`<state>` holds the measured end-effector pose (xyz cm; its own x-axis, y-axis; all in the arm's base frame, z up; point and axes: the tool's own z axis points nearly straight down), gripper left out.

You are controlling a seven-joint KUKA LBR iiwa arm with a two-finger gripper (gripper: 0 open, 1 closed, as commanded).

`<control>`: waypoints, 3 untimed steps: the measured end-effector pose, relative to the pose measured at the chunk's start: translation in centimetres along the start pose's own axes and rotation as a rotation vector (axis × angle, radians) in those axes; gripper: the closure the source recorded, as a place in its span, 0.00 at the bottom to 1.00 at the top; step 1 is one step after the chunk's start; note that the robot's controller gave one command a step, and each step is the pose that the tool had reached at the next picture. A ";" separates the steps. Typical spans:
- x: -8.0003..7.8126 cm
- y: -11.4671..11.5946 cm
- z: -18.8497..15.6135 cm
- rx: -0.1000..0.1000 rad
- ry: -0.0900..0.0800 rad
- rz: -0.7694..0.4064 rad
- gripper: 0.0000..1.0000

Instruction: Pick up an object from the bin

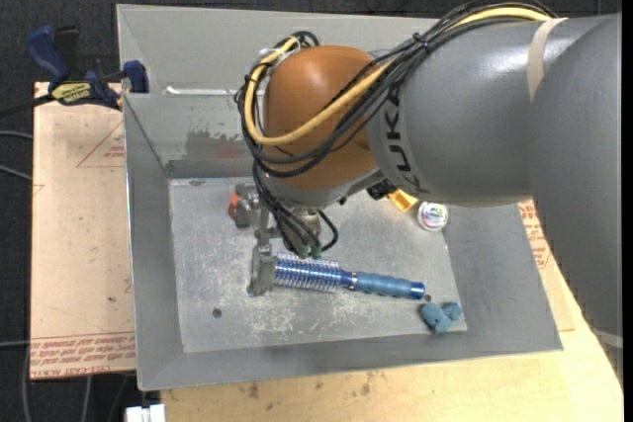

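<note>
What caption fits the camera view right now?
Tool down in the bin beside the bristle end of a blue hairbrush.

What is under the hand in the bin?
The bristle end of a blue hairbrush lies by the hand on the bin floor. Anything farther back under the orange wrist cover is hidden.

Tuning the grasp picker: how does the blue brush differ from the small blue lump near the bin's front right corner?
The blue brush is long and slim; the blue lump is short and chunky. The brush has a bristled head; the lump looks plain. The brush's head lies by the gripper; the lump sits beyond its handle tip. Both are blue, on the bin floor.
</note>
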<state>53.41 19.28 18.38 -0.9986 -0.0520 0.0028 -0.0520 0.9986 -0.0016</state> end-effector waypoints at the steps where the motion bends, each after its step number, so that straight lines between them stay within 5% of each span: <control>1: -1.4 -7.2 3.7 0.001 -0.001 -0.415 0.00; 2: -3.0 -10.3 11.6 -0.002 0.001 -0.486 0.00; 3: -4.3 -13.3 1.7 -0.002 -0.011 -0.186 0.00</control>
<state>58.39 6.18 16.69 -0.9718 -0.2357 -0.0080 -0.2357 0.9718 0.0003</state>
